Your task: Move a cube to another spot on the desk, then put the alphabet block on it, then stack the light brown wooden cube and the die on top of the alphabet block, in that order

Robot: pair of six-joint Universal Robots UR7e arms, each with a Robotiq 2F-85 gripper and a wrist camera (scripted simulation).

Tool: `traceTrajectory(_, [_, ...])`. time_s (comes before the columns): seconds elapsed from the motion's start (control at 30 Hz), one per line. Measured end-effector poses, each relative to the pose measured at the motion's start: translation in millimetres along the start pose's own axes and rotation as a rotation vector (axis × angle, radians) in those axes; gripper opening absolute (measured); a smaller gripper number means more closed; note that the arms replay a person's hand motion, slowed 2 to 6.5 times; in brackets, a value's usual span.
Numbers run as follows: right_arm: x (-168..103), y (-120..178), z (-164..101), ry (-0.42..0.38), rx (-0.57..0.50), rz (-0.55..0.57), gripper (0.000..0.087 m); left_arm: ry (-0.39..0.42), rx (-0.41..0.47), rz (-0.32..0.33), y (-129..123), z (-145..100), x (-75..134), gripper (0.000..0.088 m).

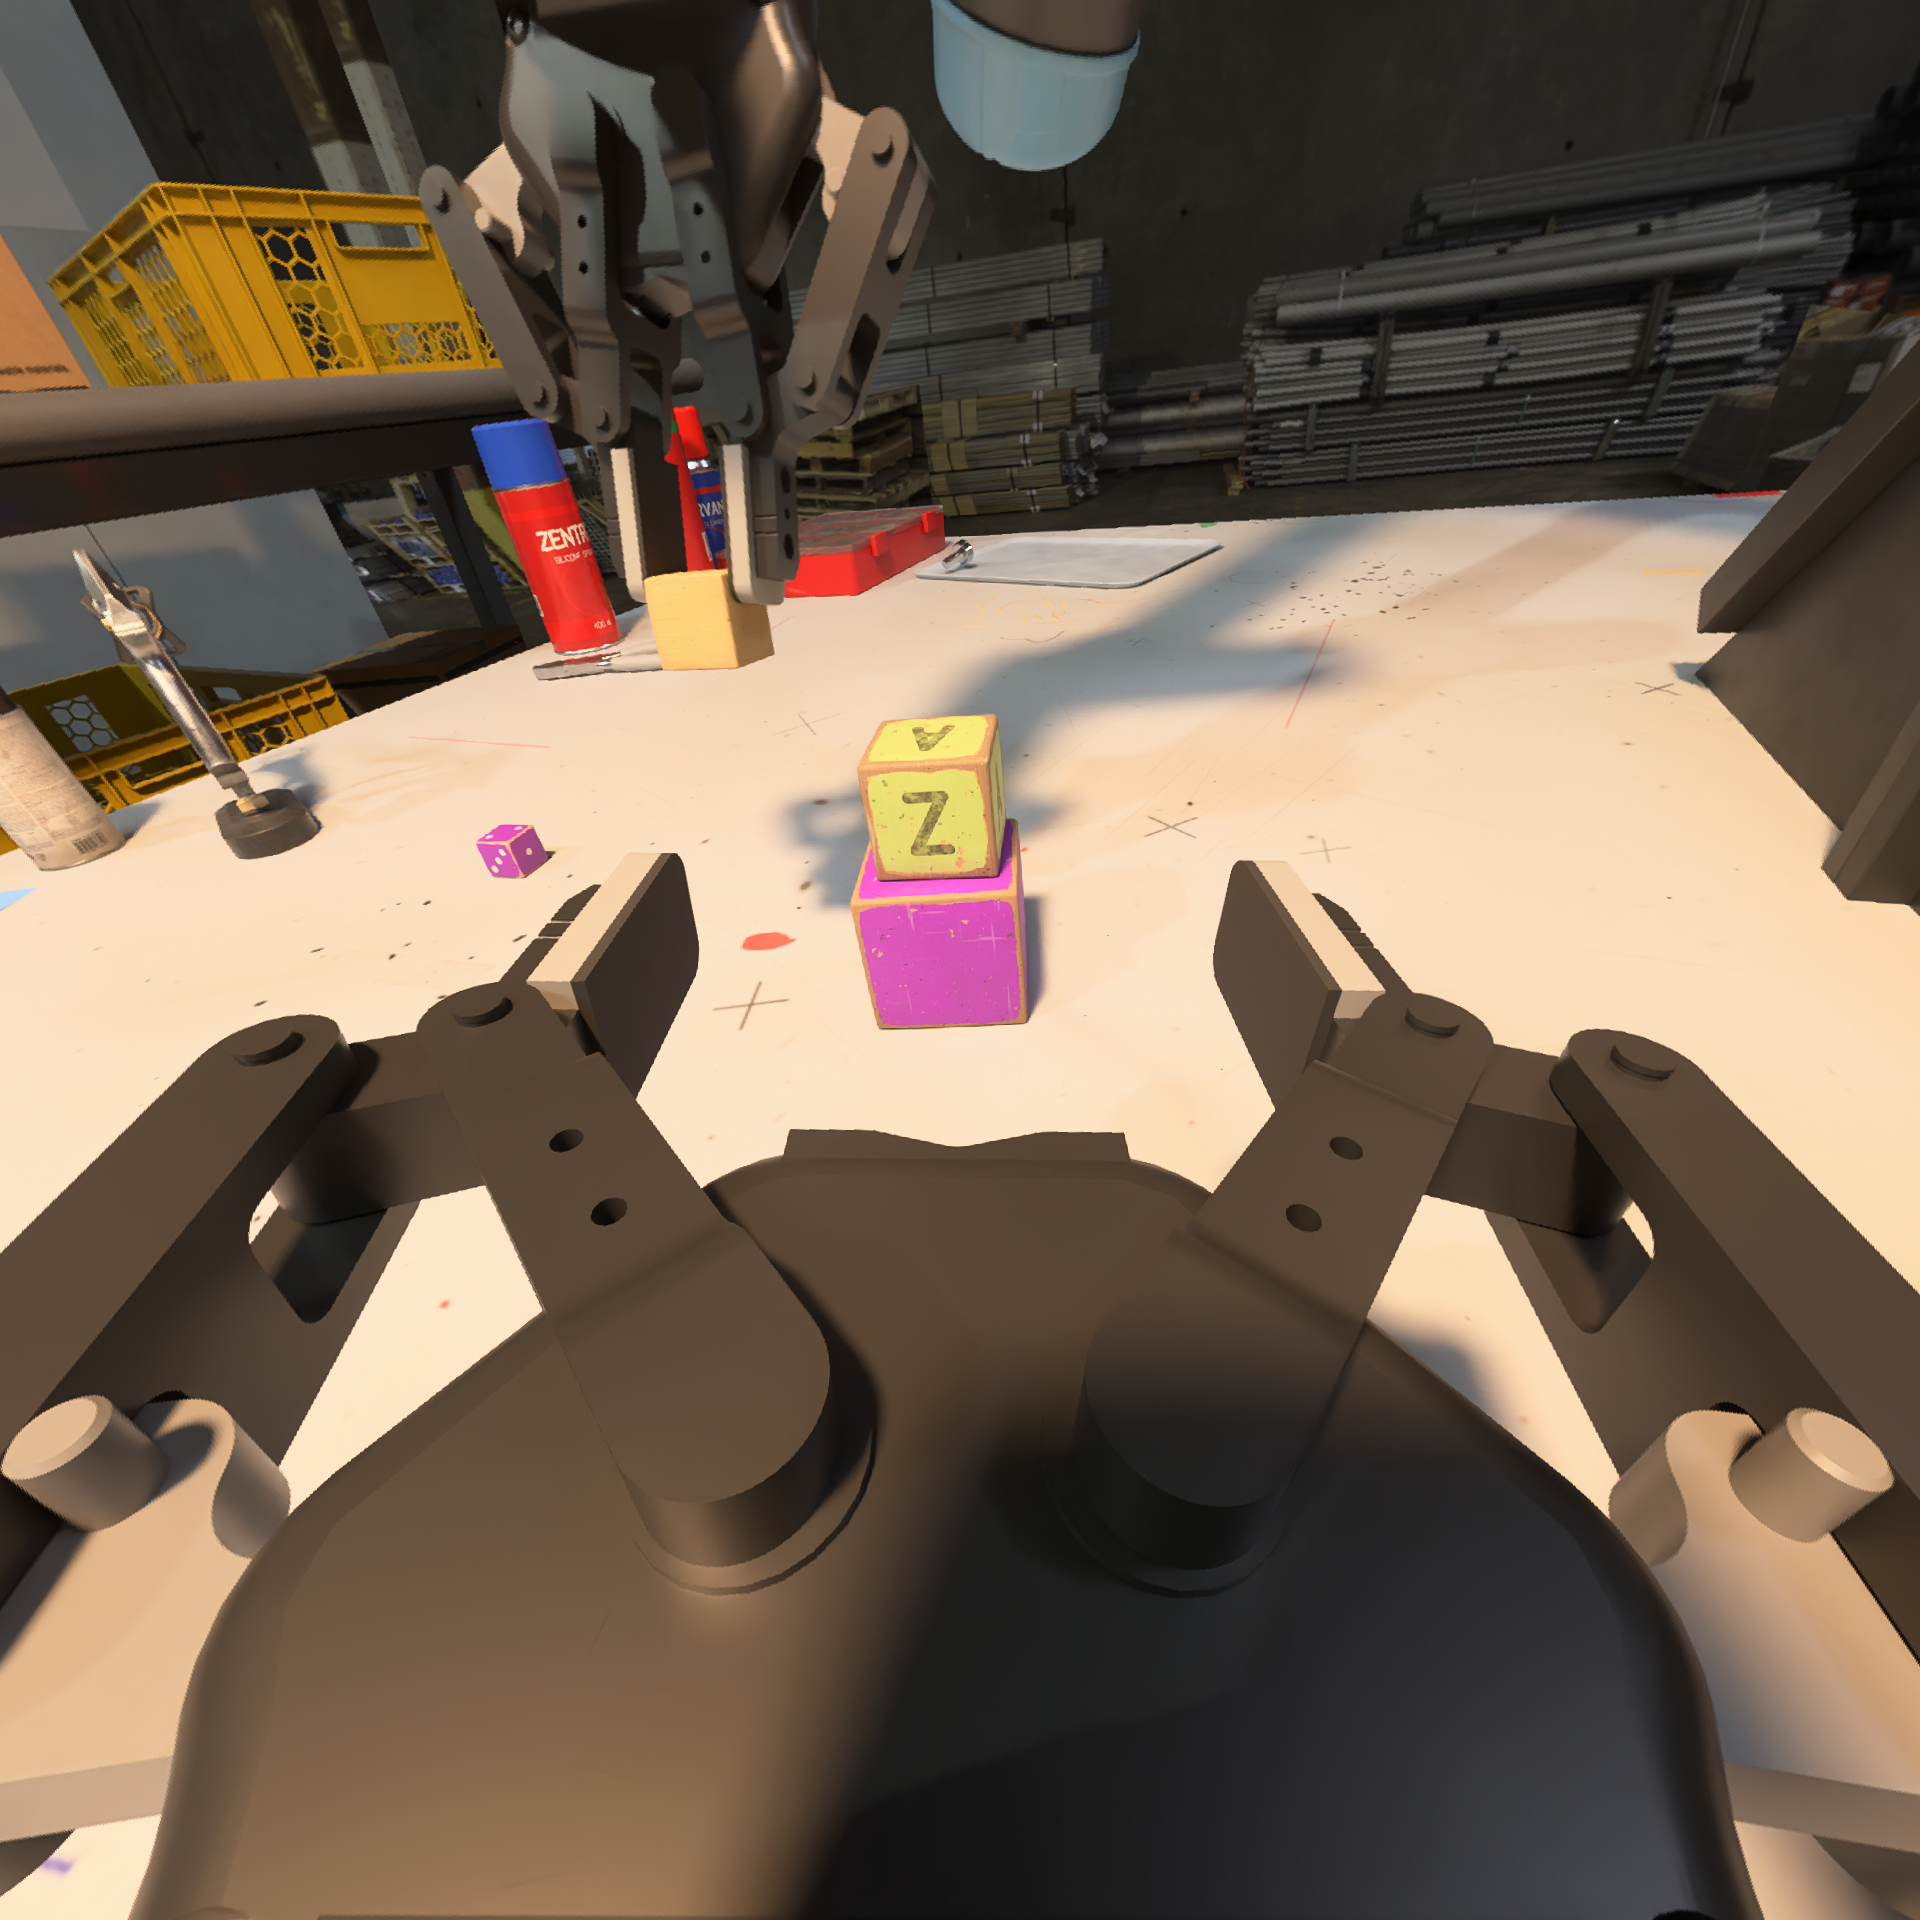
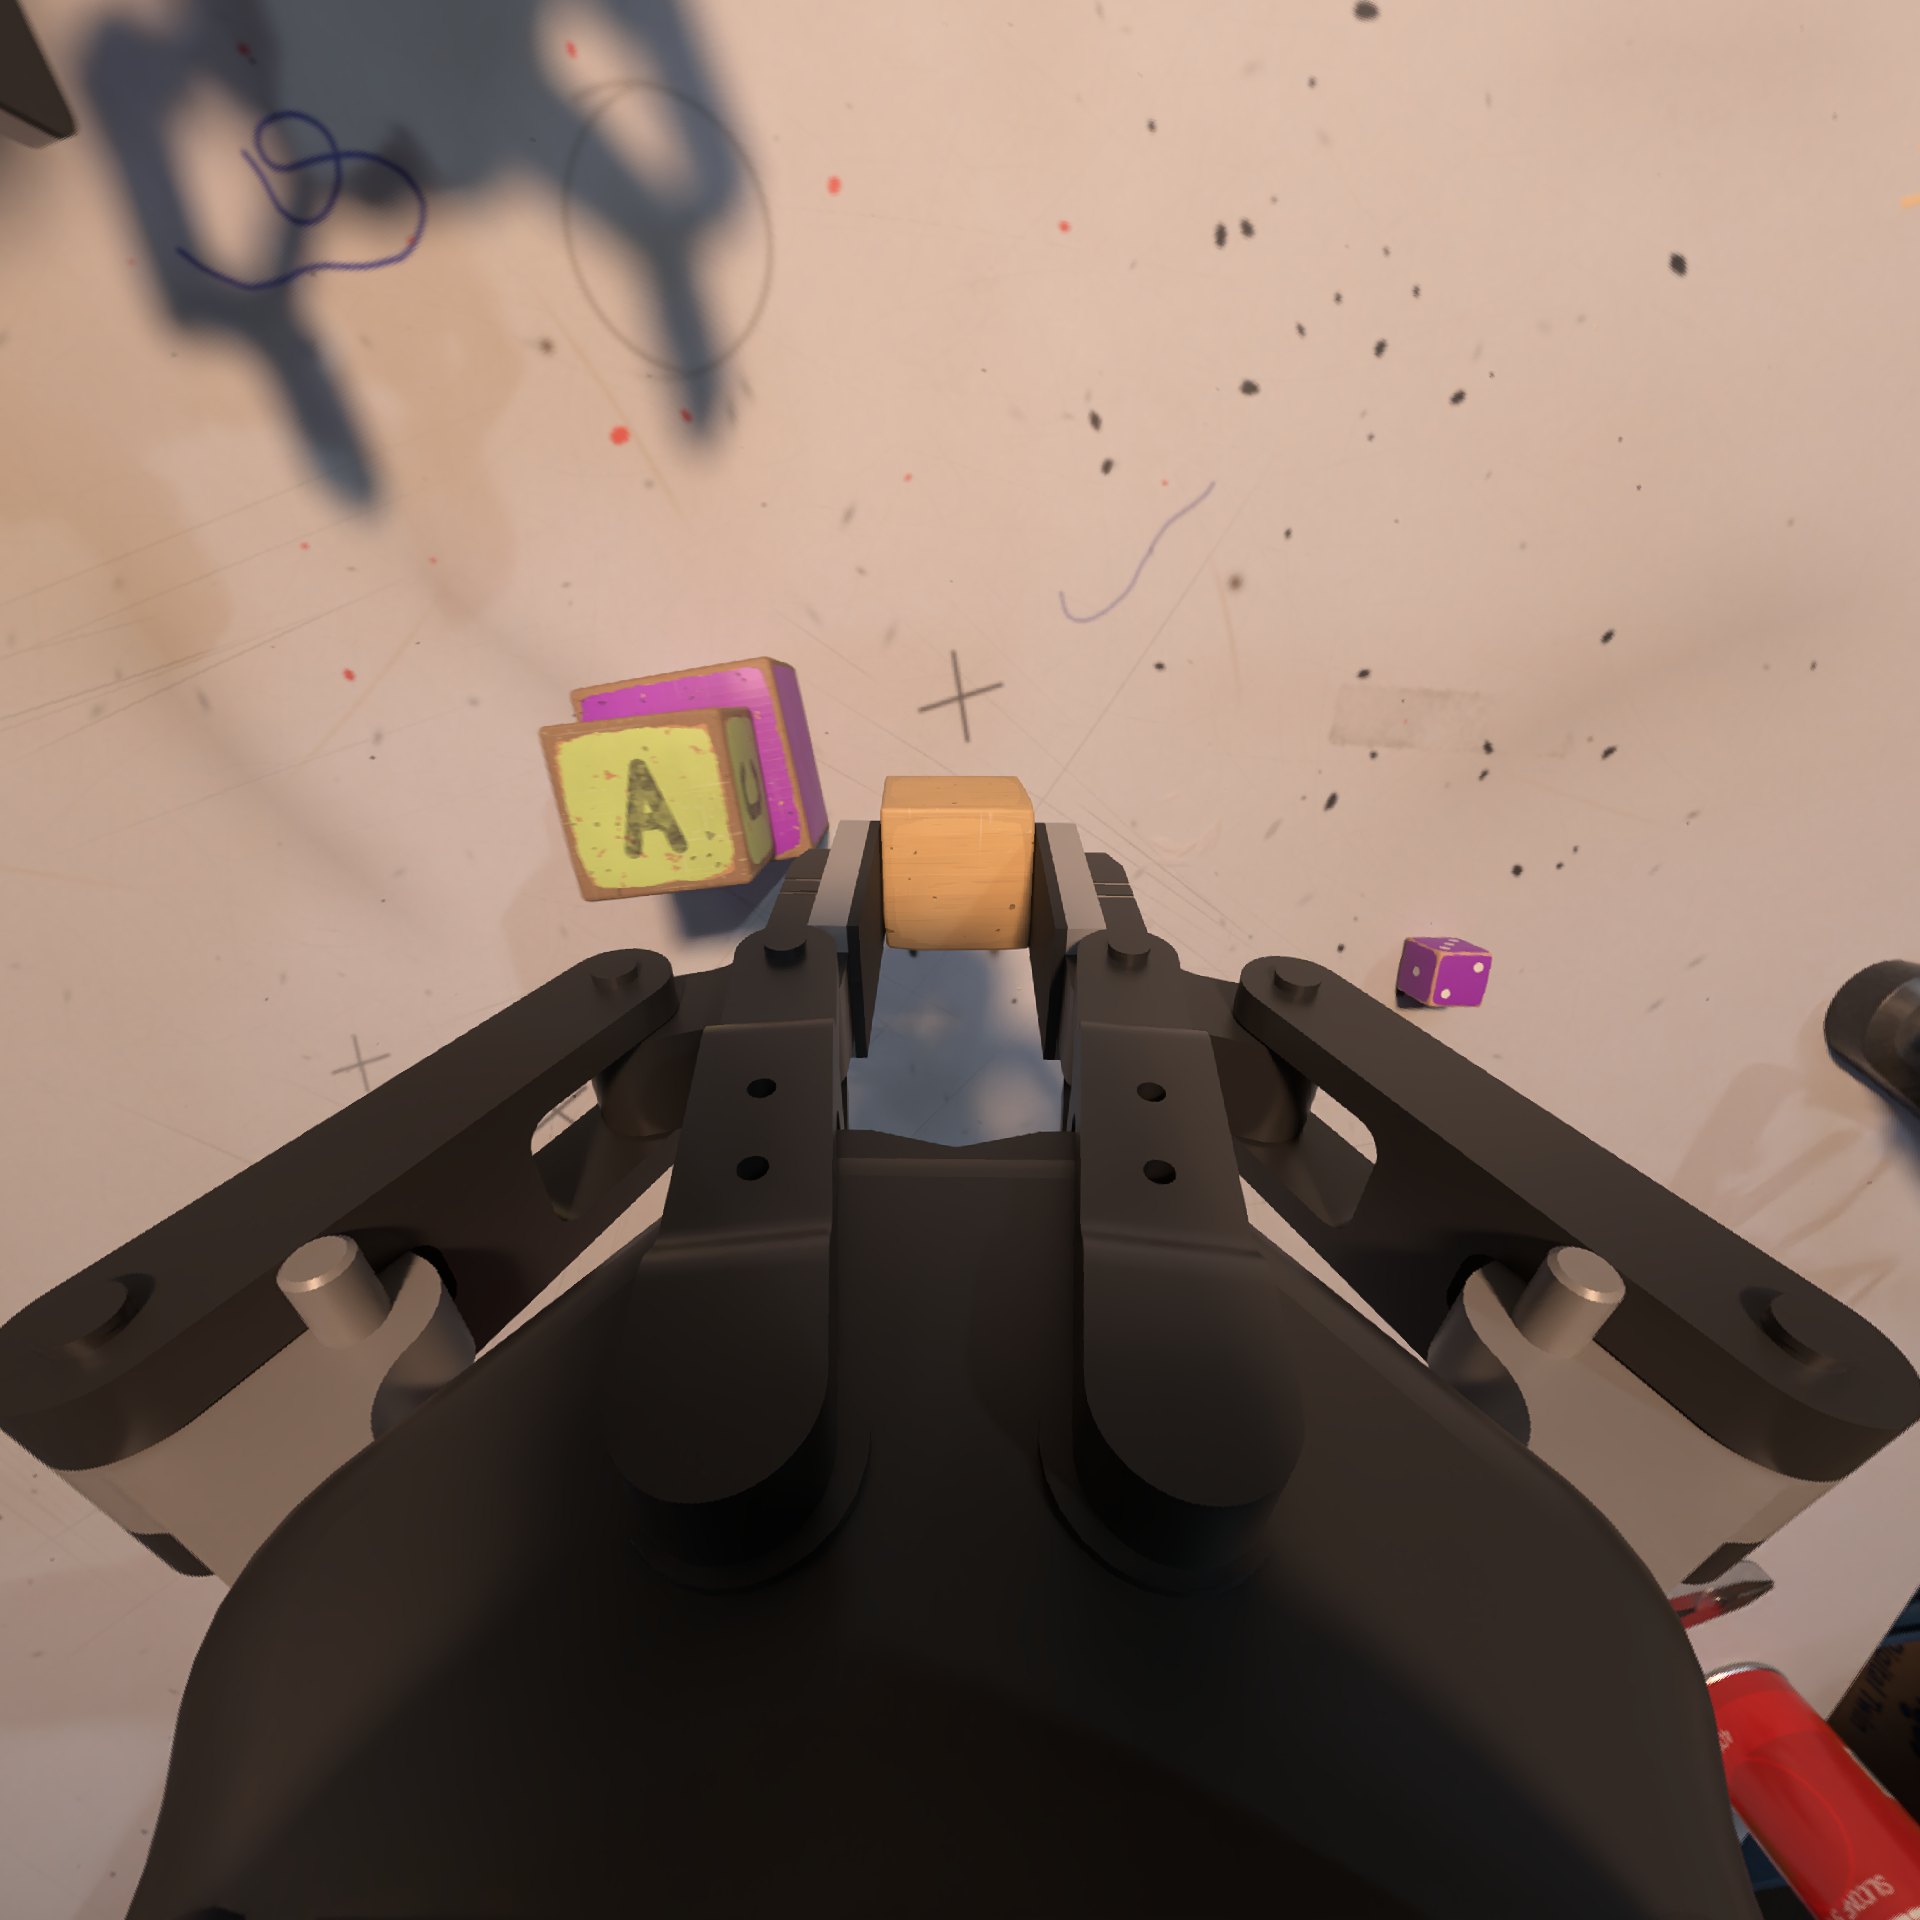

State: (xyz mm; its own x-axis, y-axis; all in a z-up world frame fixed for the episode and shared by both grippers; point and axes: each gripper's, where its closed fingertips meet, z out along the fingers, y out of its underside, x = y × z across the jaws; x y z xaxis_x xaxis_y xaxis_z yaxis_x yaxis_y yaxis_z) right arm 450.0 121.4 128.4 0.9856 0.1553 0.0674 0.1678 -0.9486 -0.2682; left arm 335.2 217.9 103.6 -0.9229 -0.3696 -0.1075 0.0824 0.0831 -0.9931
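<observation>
A yellow alphabet block [image 1: 932, 796] sits on a magenta cube [image 1: 943, 956] mid-desk; both also show in the right wrist view, the alphabet block [image 2: 649, 805] on the magenta cube [image 2: 774, 743]. My right gripper [image 2: 956, 883] is shut on the light brown wooden cube [image 2: 956, 864] and holds it above the desk, right of the stack. In the left wrist view that gripper [image 1: 694, 561] holds the wooden cube [image 1: 707, 619] behind the stack. A small purple die [image 1: 510, 851] lies left of the stack in the left wrist view, right of it in the right wrist view [image 2: 1444, 971]. My left gripper [image 1: 956, 914] is open and empty, short of the stack.
A red spray can [image 1: 551, 540], a red case [image 1: 873, 551] and a grey mat [image 1: 1070, 561] stand at the desk's far edge. A clamp on a black foot [image 1: 265, 821] stands far left. Yellow crates [image 1: 270, 281] sit on a shelf. A dark panel [image 1: 1829, 665] is at right.
</observation>
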Motion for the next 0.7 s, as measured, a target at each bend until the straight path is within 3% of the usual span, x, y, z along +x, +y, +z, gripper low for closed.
traceTrajectory(0.7, [-47, -10, -3, -0.024, -0.062, -0.171, 0.0252, -0.005, 0.0, 0.002, 0, 0, 0, 0.0854])
